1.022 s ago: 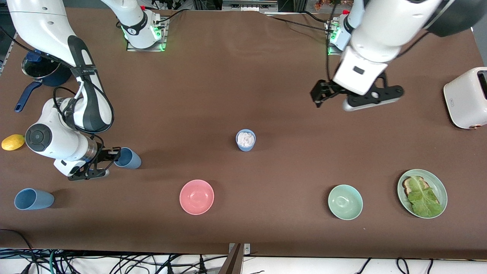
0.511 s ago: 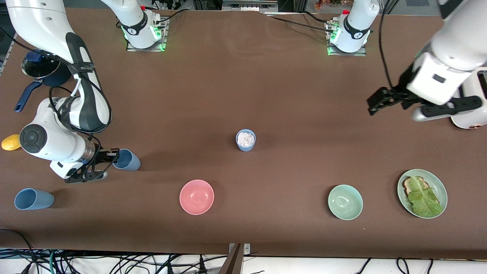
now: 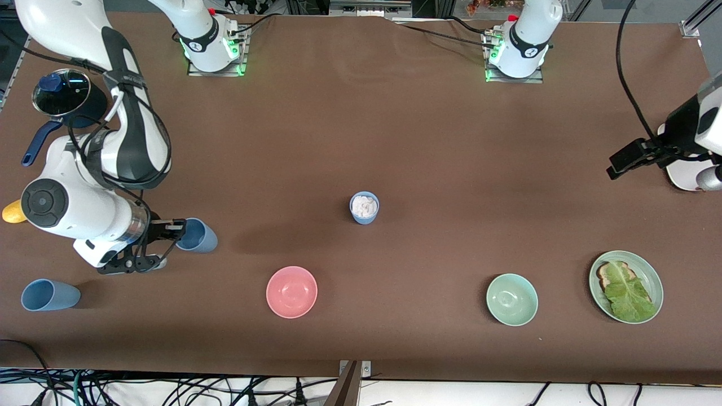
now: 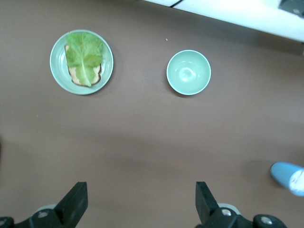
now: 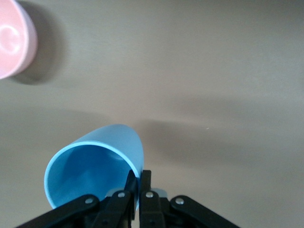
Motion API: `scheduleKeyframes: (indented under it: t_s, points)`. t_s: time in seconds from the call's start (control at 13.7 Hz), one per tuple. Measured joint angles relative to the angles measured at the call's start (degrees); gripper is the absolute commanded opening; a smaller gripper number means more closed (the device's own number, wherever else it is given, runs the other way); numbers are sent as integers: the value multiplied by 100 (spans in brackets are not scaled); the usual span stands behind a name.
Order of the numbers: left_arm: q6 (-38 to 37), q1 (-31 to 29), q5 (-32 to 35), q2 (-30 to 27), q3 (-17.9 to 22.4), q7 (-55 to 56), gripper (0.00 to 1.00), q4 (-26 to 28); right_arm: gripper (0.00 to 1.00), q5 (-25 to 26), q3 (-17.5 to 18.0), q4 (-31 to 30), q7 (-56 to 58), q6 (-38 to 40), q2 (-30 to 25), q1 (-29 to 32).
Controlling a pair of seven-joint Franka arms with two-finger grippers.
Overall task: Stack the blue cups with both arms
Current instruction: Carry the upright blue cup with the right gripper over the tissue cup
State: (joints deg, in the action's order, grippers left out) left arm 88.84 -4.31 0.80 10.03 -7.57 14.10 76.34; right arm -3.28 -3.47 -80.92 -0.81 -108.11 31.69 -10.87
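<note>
Pinched between the closed fingers of the right gripper point(image 3: 169, 228) is the rim wall of one blue cup point(image 3: 197, 235); in the right wrist view the fingers point(image 5: 138, 190) are seen pressed together on the thin edge of that cup point(image 5: 95, 166), which is tipped with its mouth toward the camera. This cup is held at the right arm's end of the desk point(image 3: 361, 141), well clear of the surface, and is being raised. A second blue cup point(image 3: 48, 295) is seen lying on its side nearer to the front camera, toward the same end. A third blue cup point(image 3: 364, 207) stands upright at the middle of the desk, with something pale and crumpled inside it.

The left gripper point(image 3: 626, 160) is held over the left arm's end of the desk, beside a white toaster point(image 3: 685, 175), and its fingers are spread wide with nothing between them, as the left wrist view shows point(image 4: 140, 202). That arm is drawing away toward its own end of the desk.

The cups are judged to be light, stiff and smooth-walled, so a rim pinch can be expected to let a cup swing or slip if it is moved sharply. A firmer hold would be had across the body, below the rim. Being tapered, the cups should nest mouth-up, provided each is brought upright first.

A pink bowl point(image 3: 291, 291), a green bowl point(image 3: 511, 299) and a plate point(image 3: 648, 270) carrying toast and lettuce are also on the desk.
</note>
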Motion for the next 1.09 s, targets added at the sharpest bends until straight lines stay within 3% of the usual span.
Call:
scheduleKeyframes:
  t_s: [0.29, 1.09]
  points:
    - [-43, -245, 0, -84, 116, -582, 100, 39, 0, -9, 27, 219, -1091, 394, -127, -627]
    - [-990, -146, -3, -726, 393, -931, 100, 334, 0, -16, 63, 514, -4285, 594, -279, -2514]
